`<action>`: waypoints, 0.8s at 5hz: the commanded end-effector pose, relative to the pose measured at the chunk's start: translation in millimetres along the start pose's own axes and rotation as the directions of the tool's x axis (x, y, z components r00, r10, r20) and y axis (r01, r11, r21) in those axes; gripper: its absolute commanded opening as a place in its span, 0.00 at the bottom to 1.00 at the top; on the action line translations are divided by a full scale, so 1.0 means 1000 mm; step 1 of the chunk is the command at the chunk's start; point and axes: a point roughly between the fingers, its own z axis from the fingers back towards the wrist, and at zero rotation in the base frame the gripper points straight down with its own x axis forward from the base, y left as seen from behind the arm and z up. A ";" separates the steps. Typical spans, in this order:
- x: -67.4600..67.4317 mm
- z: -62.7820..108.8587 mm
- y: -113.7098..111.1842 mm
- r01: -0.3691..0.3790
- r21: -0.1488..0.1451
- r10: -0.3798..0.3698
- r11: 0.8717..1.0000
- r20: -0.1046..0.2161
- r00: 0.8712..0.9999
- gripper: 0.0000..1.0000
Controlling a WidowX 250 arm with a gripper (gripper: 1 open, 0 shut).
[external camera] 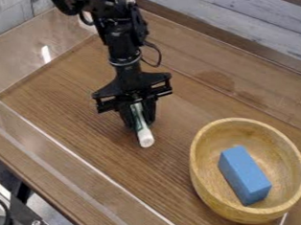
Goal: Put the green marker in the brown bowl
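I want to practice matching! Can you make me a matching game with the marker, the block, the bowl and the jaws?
1. marker
2. block
3. bowl
4. jaws

A. light brown and round
B. shut on something
C. white end pointing away from the arm
D. blue, inside something round

Right pairs: 1-C, 2-D, 3-A, 4-B
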 end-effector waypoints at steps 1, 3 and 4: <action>0.009 0.009 -0.006 0.041 -0.009 -0.041 0.999 0.064 0.997 0.00; 0.012 0.009 -0.005 0.089 0.017 -0.091 0.996 0.108 0.990 0.00; 0.014 0.008 -0.005 0.109 0.032 -0.113 0.993 0.125 0.986 0.00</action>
